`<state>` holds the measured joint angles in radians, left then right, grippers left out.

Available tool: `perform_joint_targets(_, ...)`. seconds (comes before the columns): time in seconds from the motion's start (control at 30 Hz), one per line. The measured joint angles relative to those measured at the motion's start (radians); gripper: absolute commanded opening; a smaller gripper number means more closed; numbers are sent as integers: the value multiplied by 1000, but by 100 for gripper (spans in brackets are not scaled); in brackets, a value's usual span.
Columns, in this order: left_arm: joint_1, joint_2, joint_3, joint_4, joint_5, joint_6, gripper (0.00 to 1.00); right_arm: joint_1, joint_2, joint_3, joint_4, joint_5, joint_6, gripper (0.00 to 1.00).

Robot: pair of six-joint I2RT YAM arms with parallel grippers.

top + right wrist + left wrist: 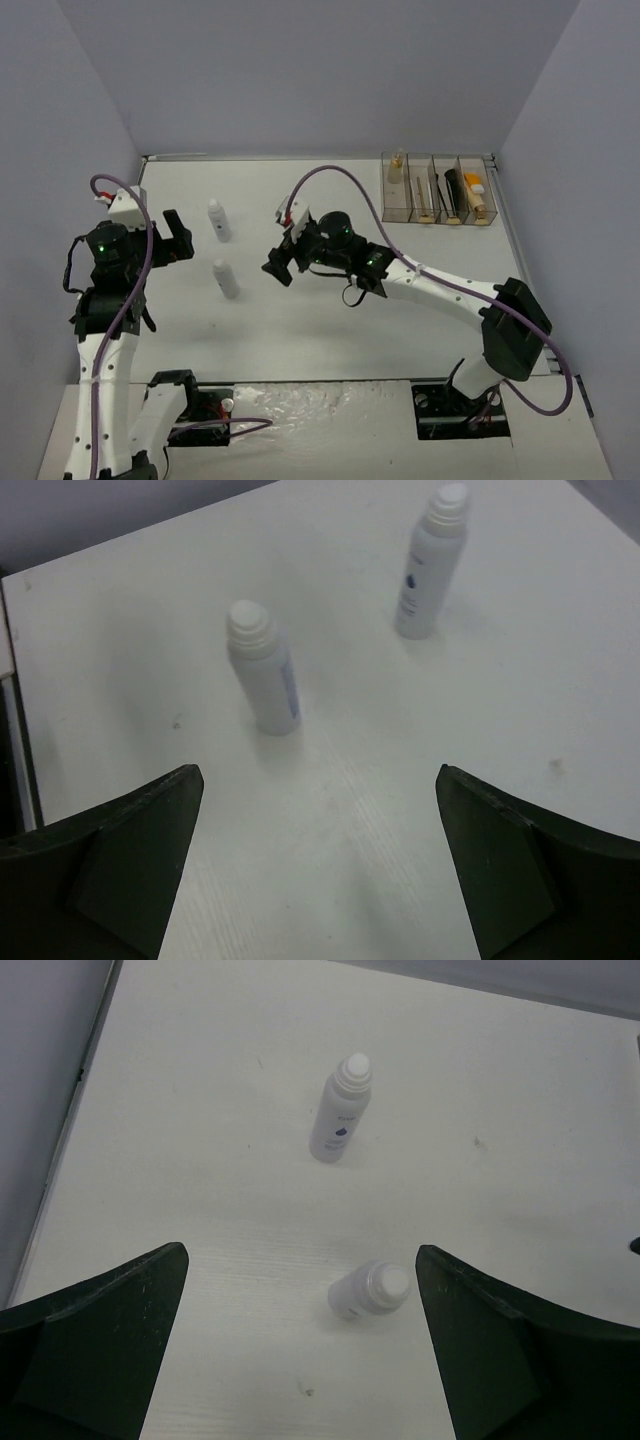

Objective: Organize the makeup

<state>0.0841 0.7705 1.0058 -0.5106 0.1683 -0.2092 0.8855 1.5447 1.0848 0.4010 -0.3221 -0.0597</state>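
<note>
Two white bottles stand upright on the left part of the table, one farther back [217,220] and one nearer [226,279]. My left gripper [175,240] is open and empty, just left of them; in the left wrist view [300,1250] one bottle [371,1290] stands close below between the fingers and the other [341,1120] beyond. My right gripper [283,262] is open and empty, right of the bottles; the right wrist view [318,770] shows both bottles ahead, one on the left [262,670] and one on the right [430,565]. The other makeup lies in the clear box [489,190].
The clear four-compartment box at the back right holds a small tan glass bottle [398,165], thin pencils [421,195], a black brush [452,186] and orange and beige tubes [476,195]. Walls enclose the table on the left, back and right.
</note>
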Motion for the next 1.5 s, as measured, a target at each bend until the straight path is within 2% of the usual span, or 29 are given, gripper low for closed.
perform_joint_targets(0.17, 0, -75, 38, -145, -36, 1, 97, 115, 154, 50, 76, 7, 5, 100)
perform_joint_targets(0.4, 0, -139, 74, -243, -58, 1, 97, 183, 405, 216, 114, 22, 3, 99)
perform_joint_targets(0.6, 0, -141, 82, -267, -72, -3, 97, 189, 517, 333, 116, 52, -5, 95)
perform_joint_targets(0.83, 0, -127, 82, -267, -73, -5, 97, 189, 577, 396, 120, 82, -16, 89)
perform_joint_targets(1.0, 0, -116, 82, -266, -73, -5, 97, 189, 607, 413, 129, 102, -15, 73)
perform_joint_targets(1.1, 0, -113, 82, -263, -73, -5, 97, 189, 618, 413, 130, 109, -12, 48)
perform_joint_targets(1.17, 0, -110, 82, -263, -73, -5, 97, 188, 621, 413, 133, 115, -9, 22)
perform_joint_targets(1.27, 0, -103, 82, -259, -71, -6, 97, 186, 622, 413, 138, 128, -4, 4)
perform_joint_targets(1.3, 0, -100, 82, -256, -70, -8, 97, 184, 622, 413, 138, 128, -4, 0)
perform_joint_targets(1.5, 0, -53, 84, -224, -49, -12, 97, 161, 583, 360, 140, 144, -4, 0)
